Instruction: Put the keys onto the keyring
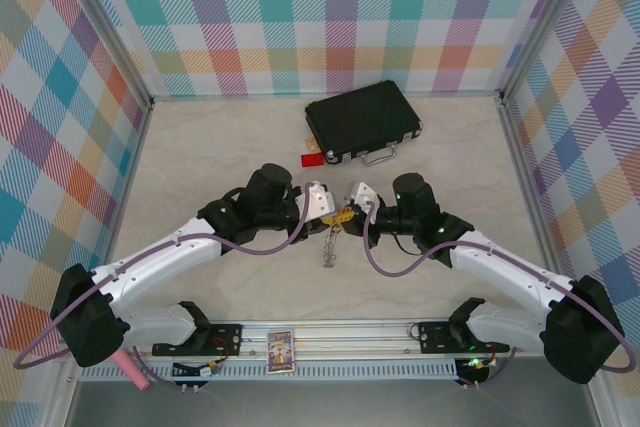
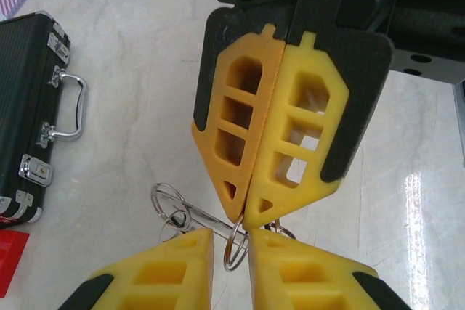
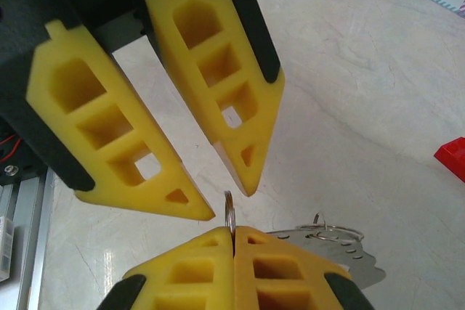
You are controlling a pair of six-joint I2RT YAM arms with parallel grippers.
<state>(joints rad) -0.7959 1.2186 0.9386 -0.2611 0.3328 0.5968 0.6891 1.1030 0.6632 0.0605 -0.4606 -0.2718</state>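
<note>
Bench (image 1: 200, 147) is a pale, marble-looking top. Way at the back sits a closed black case (image 1: 362, 123), with its silver handle (image 1: 378, 156) on the near side. A small red tag (image 1: 313, 158) lies just beside the case's near-left corner.

Lab: plaid walls (image 1: 340, 17), aluminium frame (image 1: 105, 27)

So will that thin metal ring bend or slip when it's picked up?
Probably stiff: the ring looks like hard wire, holding its round shape in the shut right gripper. It is thin and shiny and gripped at one edge only, so it could swivel or slip.
</note>
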